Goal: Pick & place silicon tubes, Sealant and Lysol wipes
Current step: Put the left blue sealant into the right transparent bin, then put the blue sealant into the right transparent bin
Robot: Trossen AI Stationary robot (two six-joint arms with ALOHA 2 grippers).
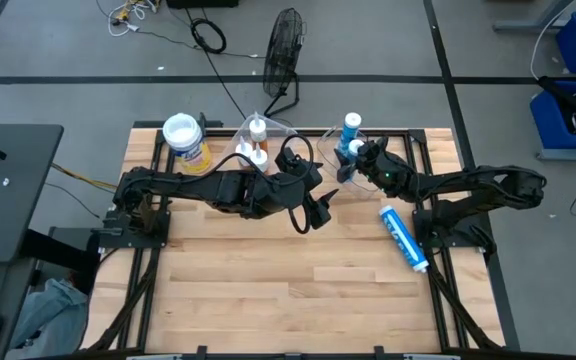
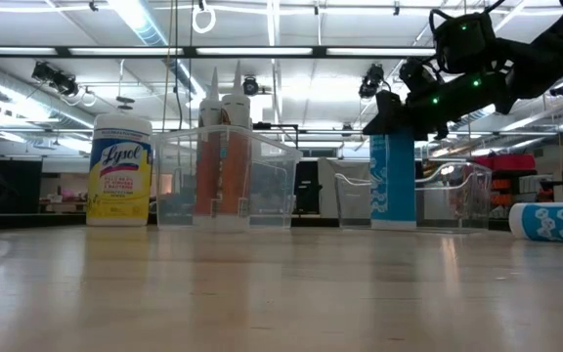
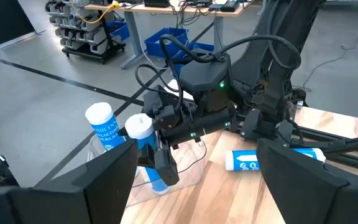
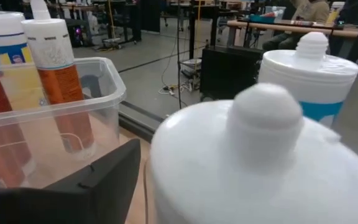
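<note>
The white cap of a blue-white tube [image 4: 253,162] fills the right wrist view, right between the right gripper's [image 1: 354,158] dark fingers [image 4: 73,186], with a second blue-white tube [image 4: 309,74] standing just behind it. Both stand upright in a clear bin [image 1: 368,140] at the far edge of the wooden surface [image 1: 268,290], and this bin serves as the landmark here. The right gripper sits over the nearer tube's top; the fingers stand apart around the cap, though whether they press on it cannot be told. Left of the bin stands a second clear bin [image 2: 225,176] holding three orange tubes [image 2: 221,147], upright. Farther left of that, also at the far edge, the Lysol wipes [image 1: 185,140] stand upright, a yellow canister with a white lid, touched by neither arm. To the near right of the landmark bin a third blue-white tube [image 1: 404,236] lies on its side on the surface, apart from the bin. The left gripper [image 1: 311,212] hovers nearer the middle of the surface, to the near left of the landmark bin, its fingers [image 3: 104,180] spread wide and holding nothing.
</note>
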